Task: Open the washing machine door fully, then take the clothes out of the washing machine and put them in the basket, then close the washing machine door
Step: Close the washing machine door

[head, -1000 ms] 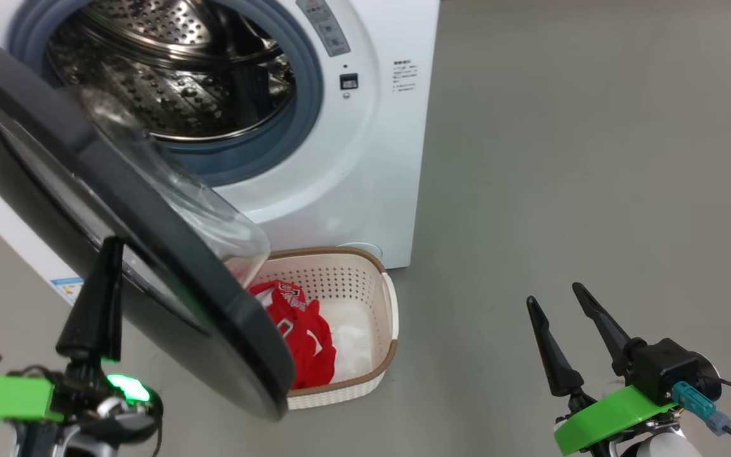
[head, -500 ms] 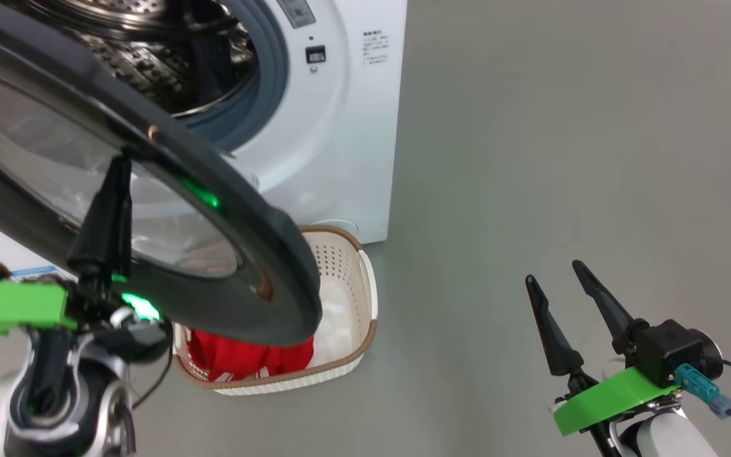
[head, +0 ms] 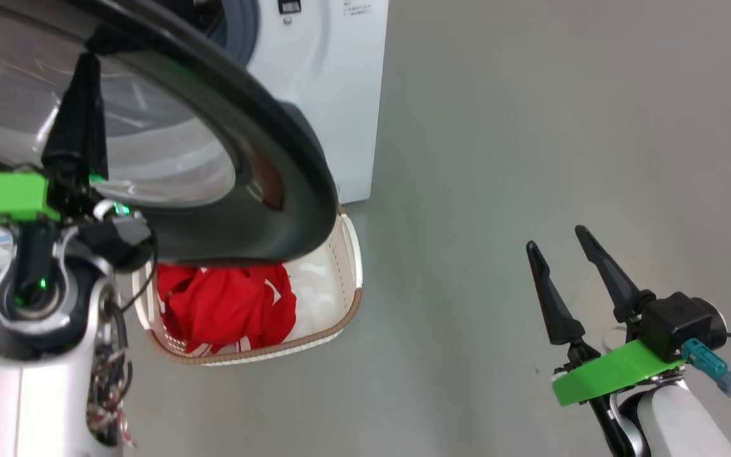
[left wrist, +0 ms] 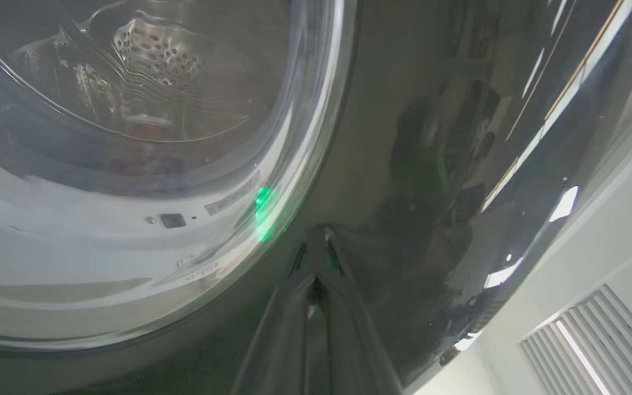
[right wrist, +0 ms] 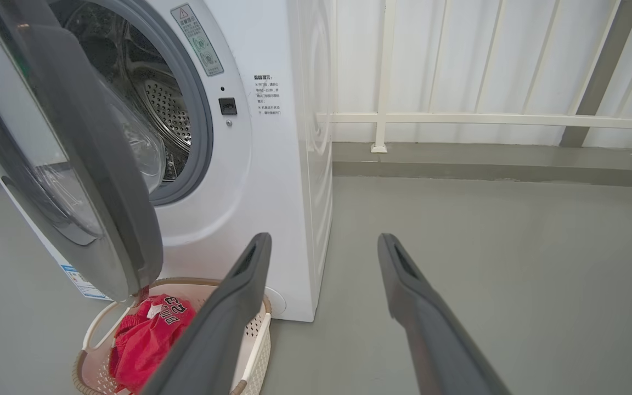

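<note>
Where print shows on the washing machine [right wrist: 272,219], little can be read: a triangle warning sticker [right wrist: 194,38] by the drum mouth, a small text block [right wrist: 266,94] and a blue corner label [right wrist: 77,280] are all too small. White digits, seemingly 23, show on the red clothes [right wrist: 151,334], which lie in the basket [head: 348,254] on the floor just before the machine. The washing machine door [head: 276,146] stands part-open, overhanging and hiding the basket's far-left end; its top is cut off. The left gripper [left wrist: 319,233], fingers pressed together, has its tips at the door's black rim. The right gripper [head: 555,236], fingers spread, hangs well to the right.
</note>
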Controlling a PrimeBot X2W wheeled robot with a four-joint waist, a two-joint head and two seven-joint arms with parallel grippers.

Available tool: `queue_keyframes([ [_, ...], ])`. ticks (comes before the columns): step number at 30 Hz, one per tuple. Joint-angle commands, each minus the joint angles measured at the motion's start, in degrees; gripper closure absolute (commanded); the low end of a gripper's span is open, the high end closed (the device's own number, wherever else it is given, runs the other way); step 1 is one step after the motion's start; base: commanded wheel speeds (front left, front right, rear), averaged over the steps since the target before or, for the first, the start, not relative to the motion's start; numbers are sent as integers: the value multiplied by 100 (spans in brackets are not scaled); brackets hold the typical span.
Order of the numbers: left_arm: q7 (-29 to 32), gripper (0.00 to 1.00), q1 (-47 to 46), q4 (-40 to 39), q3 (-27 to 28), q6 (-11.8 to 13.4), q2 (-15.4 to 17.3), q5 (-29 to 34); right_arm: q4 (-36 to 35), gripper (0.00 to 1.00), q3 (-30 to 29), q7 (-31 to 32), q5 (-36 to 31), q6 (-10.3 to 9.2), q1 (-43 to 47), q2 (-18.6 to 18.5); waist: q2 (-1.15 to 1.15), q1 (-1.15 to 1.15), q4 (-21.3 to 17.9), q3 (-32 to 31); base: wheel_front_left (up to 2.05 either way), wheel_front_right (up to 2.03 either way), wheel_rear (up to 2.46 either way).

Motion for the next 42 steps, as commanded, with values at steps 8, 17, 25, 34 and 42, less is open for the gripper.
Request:
queue_keyframes([
  [8,-4,100,-918,593,70,-244,194,119,-142,0,145,-37,-42,36,-267,-27,0,0,-87,285,0,0,0],
  [17,11,100,-1686,1344,44,-471,236,186,-127,0,209,-37,-32,36,-386,-28,0,0,-226,450,0,0,0],
  [25,24,100,-1969,1736,-15,-702,221,253,-96,0,219,-37,-36,36,-418,-24,0,0,-286,460,0,0,0],
  [34,131,100,-1664,1710,-64,-911,162,189,-45,0,180,-37,-37,36,-334,2,0,0,-229,209,0,0,0],
  [42,303,0,-810,1094,-87,-959,120,50,4,0,154,-37,-30,36,-154,1,0,0,-87,-245,0,0,0],
])
